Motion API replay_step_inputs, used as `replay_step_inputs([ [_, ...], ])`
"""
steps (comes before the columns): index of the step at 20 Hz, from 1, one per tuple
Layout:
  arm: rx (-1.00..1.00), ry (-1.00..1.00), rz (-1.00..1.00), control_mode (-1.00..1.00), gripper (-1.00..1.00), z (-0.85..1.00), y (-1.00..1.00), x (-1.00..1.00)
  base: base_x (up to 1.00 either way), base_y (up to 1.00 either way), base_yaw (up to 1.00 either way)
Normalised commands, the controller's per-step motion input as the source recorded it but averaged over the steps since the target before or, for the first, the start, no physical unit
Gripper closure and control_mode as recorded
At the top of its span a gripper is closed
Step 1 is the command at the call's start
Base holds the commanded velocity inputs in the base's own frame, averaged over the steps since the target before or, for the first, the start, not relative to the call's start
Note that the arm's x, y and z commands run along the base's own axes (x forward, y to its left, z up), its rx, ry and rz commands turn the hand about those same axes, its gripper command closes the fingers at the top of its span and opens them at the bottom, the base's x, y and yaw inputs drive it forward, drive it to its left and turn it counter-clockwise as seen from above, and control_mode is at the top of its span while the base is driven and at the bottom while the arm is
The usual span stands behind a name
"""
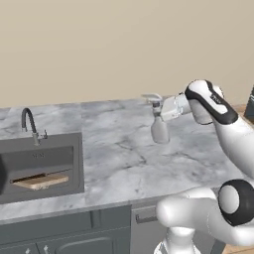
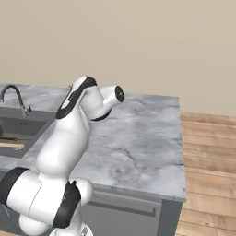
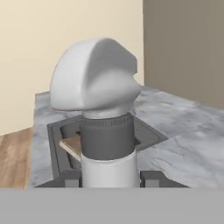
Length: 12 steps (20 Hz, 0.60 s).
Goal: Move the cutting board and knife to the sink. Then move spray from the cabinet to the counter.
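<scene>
My gripper (image 1: 158, 113) is shut on the neck of the spray (image 1: 159, 128), a pale bottle held upright over the middle of the marble counter (image 1: 119, 154). I cannot tell whether its base touches the slab. In the hand view the spray (image 3: 98, 87) stands between my two dark fingertips (image 3: 70, 178). The cutting board (image 1: 40, 181) lies tilted inside the dark sink (image 1: 74, 163) at the left, and the cutting board (image 3: 70, 146) shows behind the bottle in the hand view. The knife is hidden and the cabinet is in view.
A thin black faucet (image 1: 29, 121) arches behind the sink. The counter (image 2: 143, 152) ends at the right over a wooden floor (image 2: 209, 156). Dark base cabinets (image 1: 74, 233) run under the counter's front edge.
</scene>
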Motion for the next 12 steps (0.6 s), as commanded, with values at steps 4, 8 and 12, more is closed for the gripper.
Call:
replay_step_inputs([
  [4, -0.07, 0.05, 0.26, -1.00, 1.00, -0.79, 0.10, 0.03, 0.00, 0.00, 0.00],
  [8, 0.00, 0.04, 0.22, -1.00, 1.00, -0.65, 0.01, 0.01, 0.00, 0.00, 0.00],
  [12, 0.06, 0.00, 0.14, -1.00, 1.00, -0.46, 0.00, 0.01, 0.00, 0.00, 0.00],
])
